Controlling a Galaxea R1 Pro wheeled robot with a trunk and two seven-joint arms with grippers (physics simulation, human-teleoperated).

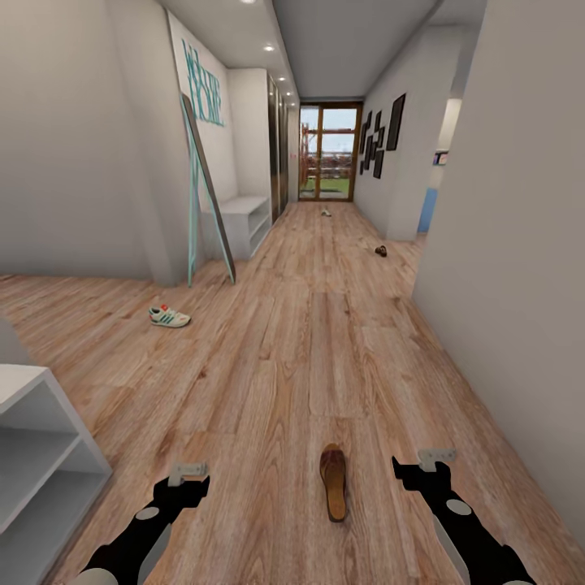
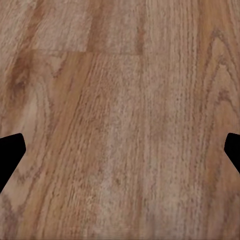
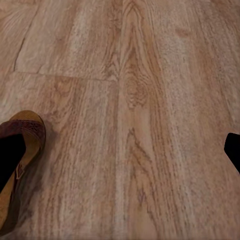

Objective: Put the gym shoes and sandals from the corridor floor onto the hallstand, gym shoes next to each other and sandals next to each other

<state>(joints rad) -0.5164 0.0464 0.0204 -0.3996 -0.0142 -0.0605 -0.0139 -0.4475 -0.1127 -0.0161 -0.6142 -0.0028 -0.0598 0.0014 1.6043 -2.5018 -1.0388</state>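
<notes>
Nearest sandal (image 1: 332, 481) lies between both wide-open, empty grippers, so I'd drop the right gripper (image 1: 422, 465) straight over its straps.

A long corridor ran toward 12 o'clock, ending in a glazed door (image 1: 329, 152) showing daylight; white walls (image 1: 73, 154) flanked it; dark frames (image 1: 382, 134) hung at 1 o'clock; a leaning mirror (image 1: 207, 191) stood at 11 o'clock; ceiling spots (image 1: 268, 48) glowed.

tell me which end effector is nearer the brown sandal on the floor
Right. The right end effector hovers just beside the sandal; the left end effector is farther off on its other side.
</notes>
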